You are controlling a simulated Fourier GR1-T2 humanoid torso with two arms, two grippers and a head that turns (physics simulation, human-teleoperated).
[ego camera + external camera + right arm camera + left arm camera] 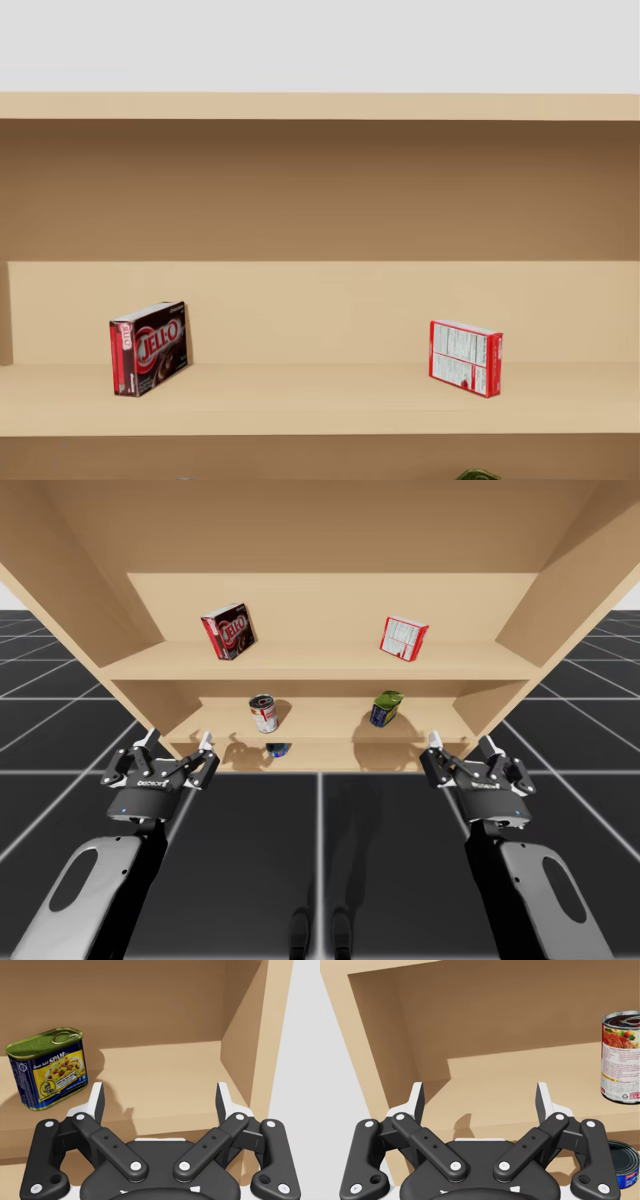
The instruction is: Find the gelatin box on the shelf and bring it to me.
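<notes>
**Entry: fetch of gelatin box.**

- **Step in hand:** by our judgement the search; no reach begun, nothing held.
- **Holdings of the upper shelf (320, 661):** 2 boxes, well apart; a dark red-and-brown box (228, 631) at left, a red-and-white box (403, 638) at right.
- **Task's thing:** we take the red-and-white box (466, 357) for the gelatin one, though the dark box (149, 347) is also a candidate.
- **Appearance:** small and flat-sided; upright, turned slightly; a white printed panel faces us, with red at the edges and end.
- **Location:** right half of the upper shelf, set back from the near edge; nothing touches it.
- **Left gripper (178, 742):** fingers apart, empty; at the near edge of the lower shelf, left end; a red-labelled can (621, 1057) ahead to its right, a low blue can (625, 1162) beneath that.
- **Right gripper (460, 744):** fingers apart, empty; near the lower shelf's right end; a blue-and-yellow tin (47, 1067) ahead to its left.
- **Next move calls for:** raising our right arm to the upper shelf; setting its 2 fingers either side of the box's thin faces; probably a light pinch suffices.
</notes>
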